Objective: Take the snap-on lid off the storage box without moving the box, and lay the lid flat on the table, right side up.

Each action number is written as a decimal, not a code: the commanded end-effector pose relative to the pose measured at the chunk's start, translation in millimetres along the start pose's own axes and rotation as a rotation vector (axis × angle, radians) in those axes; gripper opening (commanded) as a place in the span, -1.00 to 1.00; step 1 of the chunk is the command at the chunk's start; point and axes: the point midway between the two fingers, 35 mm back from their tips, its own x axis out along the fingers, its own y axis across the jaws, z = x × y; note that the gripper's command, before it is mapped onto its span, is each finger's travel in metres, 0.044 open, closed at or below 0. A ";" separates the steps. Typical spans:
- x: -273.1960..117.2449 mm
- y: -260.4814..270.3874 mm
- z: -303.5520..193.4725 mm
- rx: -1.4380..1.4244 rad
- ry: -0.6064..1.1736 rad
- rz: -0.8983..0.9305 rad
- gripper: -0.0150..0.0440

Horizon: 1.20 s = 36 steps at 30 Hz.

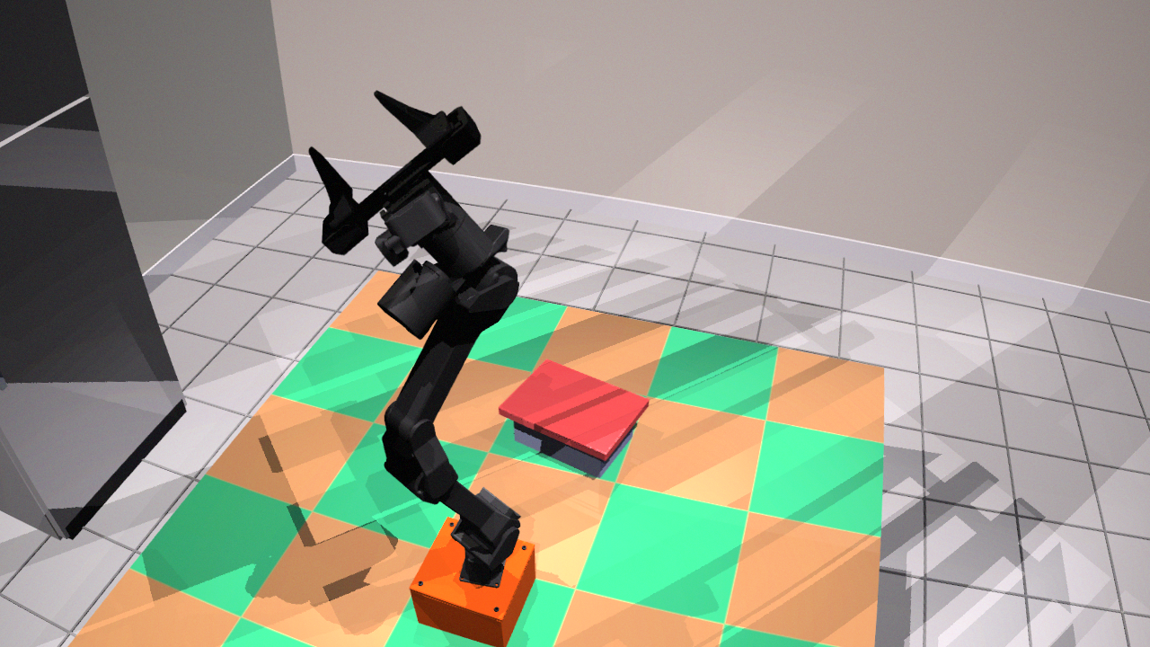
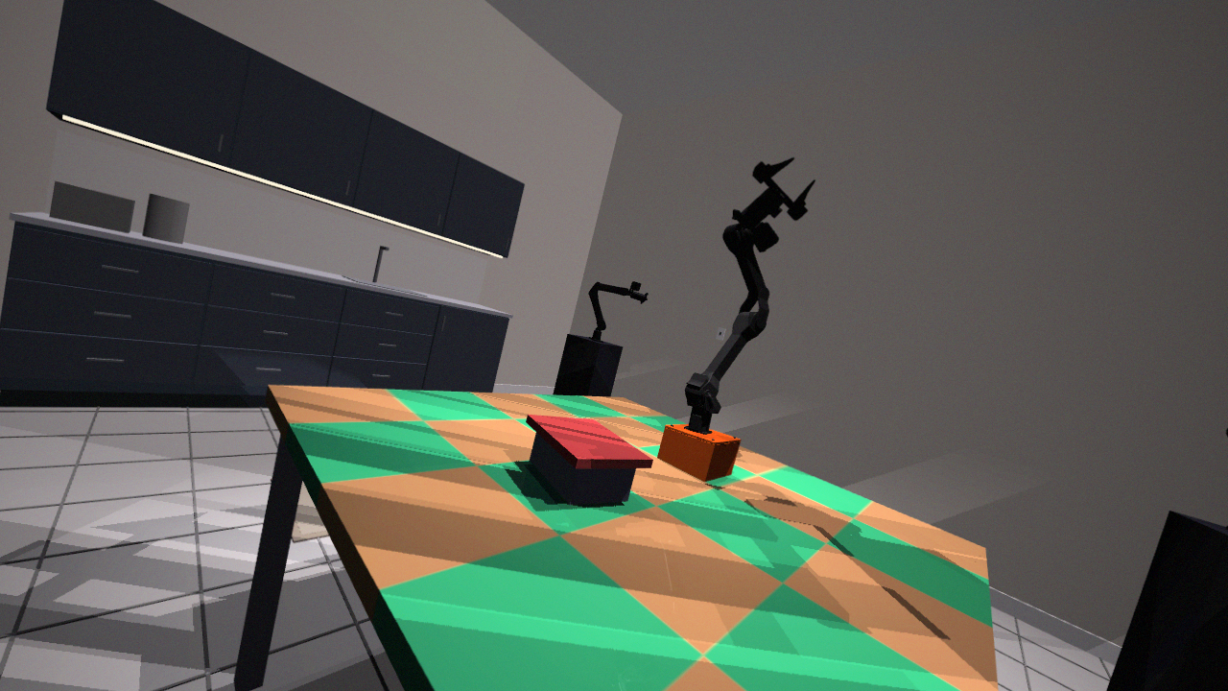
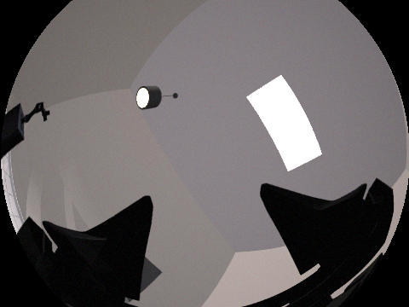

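Note:
The red lid (image 1: 575, 408) (image 2: 588, 442) lies flat side up on top of the dark grey-blue storage box (image 1: 572, 456) (image 2: 592, 487) and sticks out past its walls. The box stands on the green and orange checkered table (image 1: 667, 531) (image 2: 635, 567). My gripper (image 1: 343, 120) (image 2: 803, 170) (image 3: 207, 197) is wide open and empty. It is high above the table, well away from the box, with its fingers pointing upward. The wrist view shows only walls, ceiling, lamps and another small arm on a dark pedestal between and beyond the fingers, with no lid or box. The snap edges of the lid are too small to make out.
The arm stands on an orange base block (image 1: 458, 615) (image 2: 682, 451) beside the box. Beyond the table, the exterior view shows kitchen drawers (image 2: 111, 296) and another small arm on a dark pedestal (image 2: 588, 365). A dark cabinet (image 1: 72, 281) stands at the left in the top view.

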 end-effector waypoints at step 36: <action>-283.2 -120.4 -273.6 1.051 0.114 -1.382 0.31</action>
